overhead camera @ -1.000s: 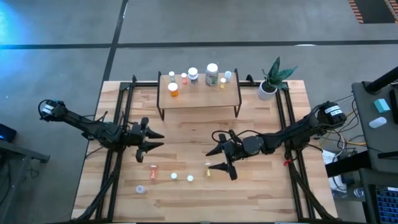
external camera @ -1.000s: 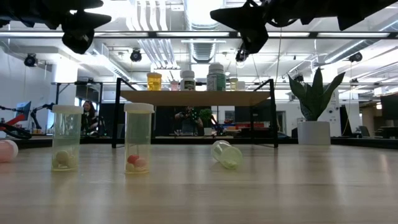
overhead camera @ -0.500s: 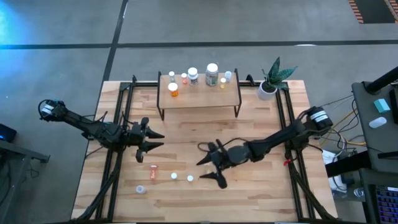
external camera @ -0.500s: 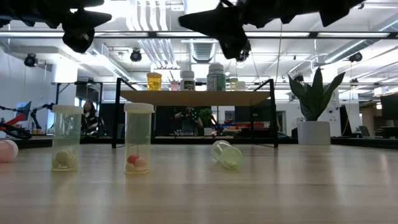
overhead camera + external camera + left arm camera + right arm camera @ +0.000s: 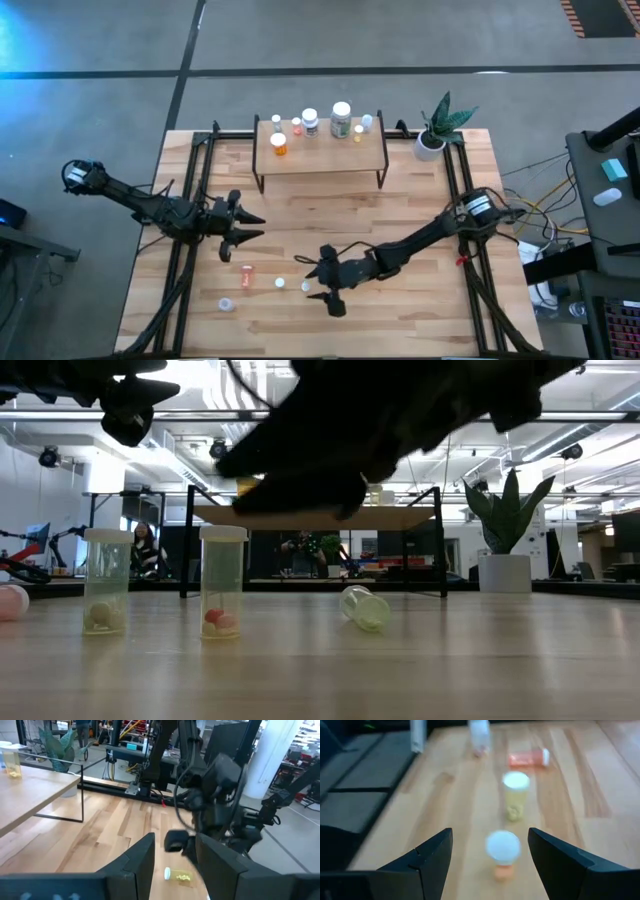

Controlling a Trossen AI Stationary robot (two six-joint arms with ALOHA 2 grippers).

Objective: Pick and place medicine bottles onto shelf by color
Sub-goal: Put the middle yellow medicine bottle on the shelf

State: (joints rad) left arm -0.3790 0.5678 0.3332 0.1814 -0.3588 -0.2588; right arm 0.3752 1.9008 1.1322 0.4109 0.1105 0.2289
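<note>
Near the table's front edge, right gripper (image 5: pixel 327 283) hangs with fingers spread, empty; upright clear bottle (image 5: pixel 503 854) stands just ahead between them. Left gripper (image 5: pixel 240 226) waits well apart, half-spread, empty

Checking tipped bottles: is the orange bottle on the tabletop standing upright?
No, the orange bottle lies on its side on the table.
</note>
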